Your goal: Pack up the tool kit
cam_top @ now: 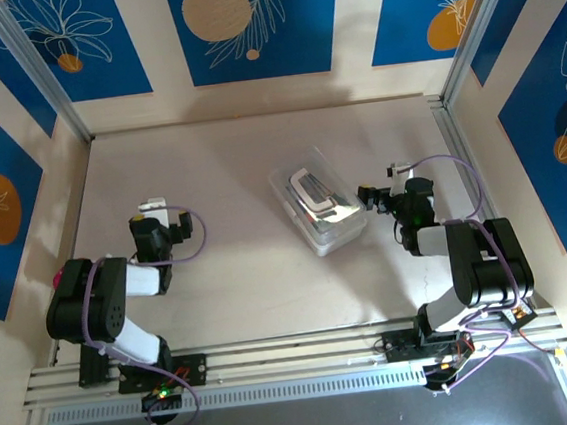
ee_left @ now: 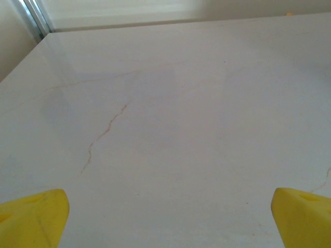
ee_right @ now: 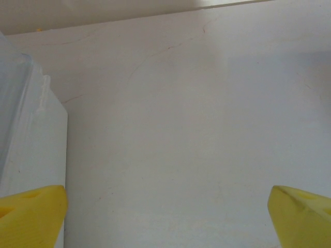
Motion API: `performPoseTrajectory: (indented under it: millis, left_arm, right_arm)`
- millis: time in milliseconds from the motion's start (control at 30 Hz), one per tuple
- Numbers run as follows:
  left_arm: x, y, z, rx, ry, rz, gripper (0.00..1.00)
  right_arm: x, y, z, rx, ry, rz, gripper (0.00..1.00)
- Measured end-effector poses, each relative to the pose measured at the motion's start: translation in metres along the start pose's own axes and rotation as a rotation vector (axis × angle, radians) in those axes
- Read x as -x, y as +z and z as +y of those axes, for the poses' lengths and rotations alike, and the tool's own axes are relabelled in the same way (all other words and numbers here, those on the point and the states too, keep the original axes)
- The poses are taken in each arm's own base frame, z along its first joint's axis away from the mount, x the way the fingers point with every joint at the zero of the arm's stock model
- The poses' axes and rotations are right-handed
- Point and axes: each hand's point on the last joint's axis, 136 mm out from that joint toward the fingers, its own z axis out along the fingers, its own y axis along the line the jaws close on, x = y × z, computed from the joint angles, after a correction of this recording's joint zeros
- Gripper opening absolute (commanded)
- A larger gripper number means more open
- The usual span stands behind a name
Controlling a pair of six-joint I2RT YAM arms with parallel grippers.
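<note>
The tool kit's clear rectangular plastic box [cam_top: 318, 201] lies slanted in the middle of the table with its lid on; pale and shiny shapes show through it, too blurred to name. My right gripper [cam_top: 377, 196] hovers just right of the box, apart from it. In the right wrist view the box wall [ee_right: 31, 134] rises at the left, and the right gripper [ee_right: 166, 216] is open, its yellow fingertips [ee_right: 33, 214] spread over bare table. My left gripper [cam_top: 158, 212] rests at the left, well away from the box. It too is open [ee_left: 169, 217], with nothing between its yellow fingertips [ee_left: 36, 217].
The pale tabletop [cam_top: 218, 158] is fenced by a metal rail [cam_top: 459, 155] on the right and another at the left rear corner [ee_left: 33, 18]. Blue-patterned walls surround it. Both arm bases are bolted to the near rail [cam_top: 297, 357].
</note>
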Motion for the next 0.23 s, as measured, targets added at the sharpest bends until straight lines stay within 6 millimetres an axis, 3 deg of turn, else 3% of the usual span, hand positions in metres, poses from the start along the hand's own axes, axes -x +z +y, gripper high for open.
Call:
performPoseTrajectory:
  millis: [233]
  left_arm:
    - [0.0017,0.0,-0.0004,-0.002,-0.001,-0.007,1.0]
  right_arm:
    - [0.0014,0.0,0.0001,0.001,-0.001,-0.006,0.99]
